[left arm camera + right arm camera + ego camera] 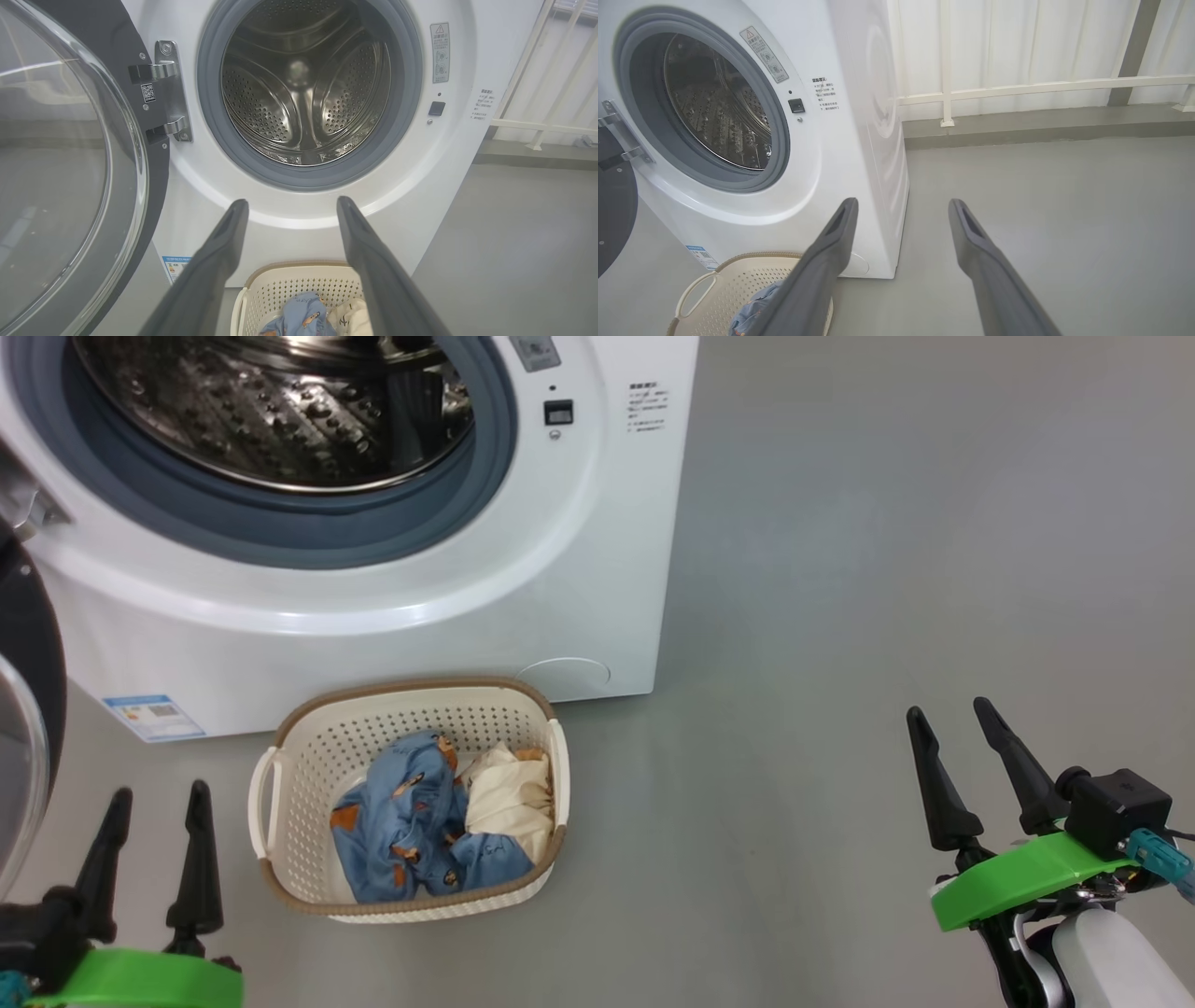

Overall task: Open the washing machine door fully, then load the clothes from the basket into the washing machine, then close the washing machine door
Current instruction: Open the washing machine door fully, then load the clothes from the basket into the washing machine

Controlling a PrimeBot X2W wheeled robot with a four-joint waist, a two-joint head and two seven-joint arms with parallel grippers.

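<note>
Foreground: left gripper [160, 791] just beside the basket [411, 689], right gripper [948, 707] well apart, both spread wide and empty. In the basket, blue printed cloth [411, 821] touching cream cloth [509, 793]. Beyond, washing machine [373, 644], door [56, 163] swung open at left, drum [261, 107] bare. Likely faults: pinching one layer only, so trailing cloth across the gasket [303, 176]; snagging the basket's perforated wall; striking the open door.

I am logging the washing machine [373, 616] as glossy smooth white, its drum [303, 93] gleaming as perforated polished steel inside a matt grey rubber gasket [308, 177], the washing machine door [60, 163] showing clear glass in a glossy black rim. I am listing the basket [308, 775] as cream perforated plastic with a brown woven-look rim, the clothes [420, 821] as soft crumpled cloth, the floor [887, 569] as smooth matt grey.
</note>
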